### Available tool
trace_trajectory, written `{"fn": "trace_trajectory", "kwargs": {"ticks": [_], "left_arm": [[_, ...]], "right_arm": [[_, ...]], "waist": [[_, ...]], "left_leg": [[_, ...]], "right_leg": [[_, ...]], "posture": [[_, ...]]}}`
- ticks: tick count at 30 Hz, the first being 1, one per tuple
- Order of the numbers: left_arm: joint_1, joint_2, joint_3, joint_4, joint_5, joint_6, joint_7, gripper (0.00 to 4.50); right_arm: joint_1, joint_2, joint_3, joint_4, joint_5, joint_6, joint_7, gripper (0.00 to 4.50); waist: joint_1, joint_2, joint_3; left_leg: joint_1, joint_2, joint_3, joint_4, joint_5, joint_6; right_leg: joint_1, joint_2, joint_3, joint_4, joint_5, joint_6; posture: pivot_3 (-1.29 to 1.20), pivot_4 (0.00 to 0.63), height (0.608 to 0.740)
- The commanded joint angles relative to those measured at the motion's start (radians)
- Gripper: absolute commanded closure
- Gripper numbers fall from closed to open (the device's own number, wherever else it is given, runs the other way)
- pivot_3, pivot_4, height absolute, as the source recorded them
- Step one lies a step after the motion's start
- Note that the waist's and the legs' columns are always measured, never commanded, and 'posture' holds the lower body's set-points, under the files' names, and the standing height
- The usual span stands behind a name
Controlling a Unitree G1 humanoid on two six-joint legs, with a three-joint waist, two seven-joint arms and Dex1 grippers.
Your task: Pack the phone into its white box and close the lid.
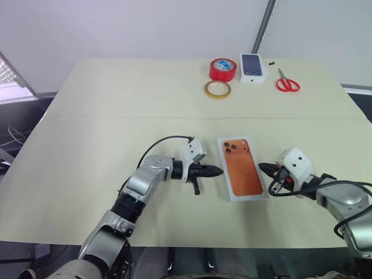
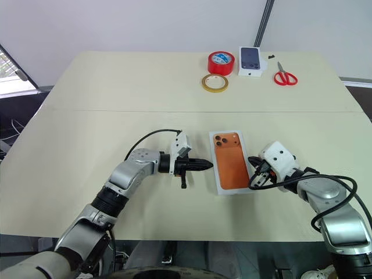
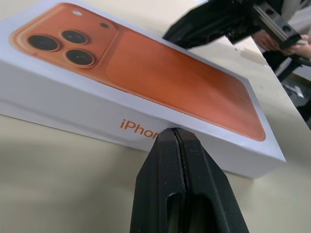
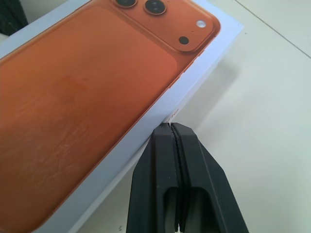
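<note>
Both grippers, left (image 1: 220, 171) and right (image 1: 261, 168), found with fingers pressed together, holding nothing, tips at opposite long sides of white box (image 3: 87, 114). Box lay mid-table, lid (image 1: 241, 167) seated. Judged final squaring; next, seating check.

Orange letters "iPhon" show on the white side wall of the white box (image 3: 97, 111), low in the middle of the left wrist view. The last letters hide behind the left gripper (image 3: 176, 132).
</note>
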Motion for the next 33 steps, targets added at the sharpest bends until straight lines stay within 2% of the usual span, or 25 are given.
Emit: {"fn": "trace_trajectory", "kwargs": {"ticks": [1, 7, 10, 22, 29, 33], "left_arm": [[-0.028, -0.027, 0.009, -0.027, -0.016, -0.016, 0.003, 4.5], [-0.026, -0.037, 0.025, -0.042, -0.035, 0.009, 0.01, 4.5], [-0.013, -0.021, -0.001, -0.024, 0.006, -0.035, 0.01, 4.5], [-0.015, -0.027, 0.0, 0.0, 0.02, -0.04, 0.013, 4.5], [-0.012, -0.016, 0.014, 0.001, 0.021, -0.049, 0.007, 4.5], [-0.054, -0.02, 0.053, -0.014, 0.001, -0.053, 0.018, 4.5]], "right_arm": [[-0.021, 0.002, 0.021, -0.04, 0.017, -0.034, 0.019, 4.47], [-0.053, 0.017, 0.022, -0.033, 0.04, 0.001, 0.018, 4.47], [-0.057, 0.025, 0.043, -0.015, 0.007, -0.027, 0.004, 4.47], [-0.052, 0.026, 0.087, 0.018, -0.059, -0.06, -0.009, 4.47], [-0.079, 0.033, 0.07, 0.042, -0.07, -0.064, -0.03, 4.47], [-0.092, 0.014, 0.004, 0.047, -0.035, -0.095, -0.005, 4.47]], "waist": [[0.0, 0.0, 0.0], [0.0, 0.0, 0.0], [0.0, 0.0, 0.0], [0.0, 0.0, 0.0], [0.0, 0.0, 0.0], [0.0, 0.0, 0.0]], "left_leg": [[0.0, 0.0, 0.0, 0.0, 0.0, 0.0], [0.0, 0.0, 0.0, 0.0, 0.0, 0.0], [0.0, 0.0, 0.0, 0.0, 0.0, 0.0], [0.0, 0.0, 0.0, 0.0, 0.0, 0.0], [0.0, 0.0, 0.0, 0.0, 0.0, 0.0], [0.0, 0.0, 0.0, 0.0, 0.0, 0.0]], "right_leg": [[0.0, 0.0, 0.0, 0.0, 0.0, 0.0], [0.0, 0.0, 0.0, 0.0, 0.0, 0.0], [0.0, 0.0, 0.0, 0.0, 0.0, 0.0], [0.0, 0.0, 0.0, 0.0, 0.0, 0.0], [0.0, 0.0, 0.0, 0.0, 0.0, 0.0], [0.0, 0.0, 0.0, 0.0, 0.0, 0.0]], "posture": [[0.0, 0.15, 0.74], [0.0, 0.15, 0.74], [0.0, 0.15, 0.74], [0.0, 0.15, 0.74], [0.0, 0.15, 0.74], [0.0, 0.15, 0.74]]}}
